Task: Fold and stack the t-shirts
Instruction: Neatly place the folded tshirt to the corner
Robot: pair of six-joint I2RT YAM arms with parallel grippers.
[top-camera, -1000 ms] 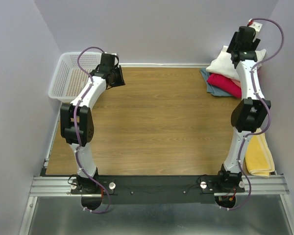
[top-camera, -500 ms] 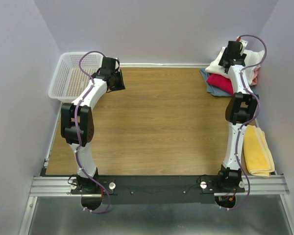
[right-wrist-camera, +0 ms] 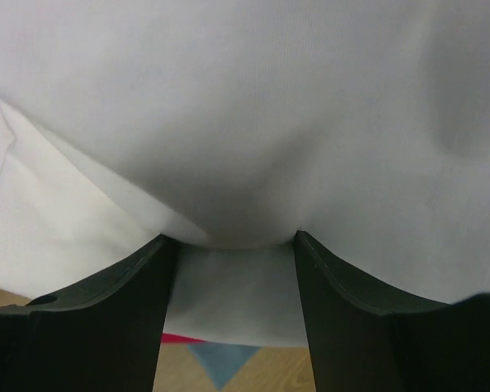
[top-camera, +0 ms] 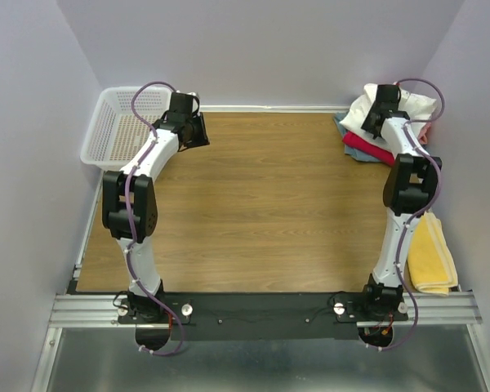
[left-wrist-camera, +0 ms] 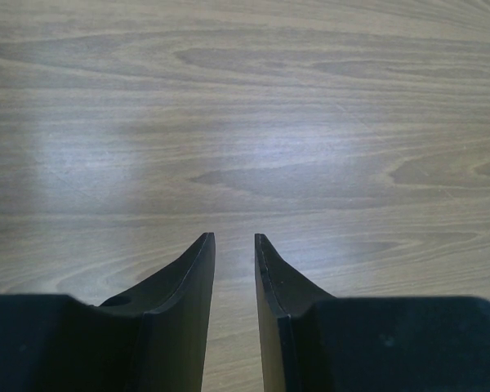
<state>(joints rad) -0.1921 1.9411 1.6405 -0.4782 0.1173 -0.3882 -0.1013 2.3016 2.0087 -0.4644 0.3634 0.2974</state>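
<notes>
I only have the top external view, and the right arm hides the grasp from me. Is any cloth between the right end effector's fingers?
Observer: Yes. The right wrist view shows a fold of the white t-shirt bulging between the right end effector's fingers, which stand wide apart.
Operator: And the left one, is it holding anything?
Observer: No. In the left wrist view the left end effector shows a narrow gap with only bare table behind it.
</notes>
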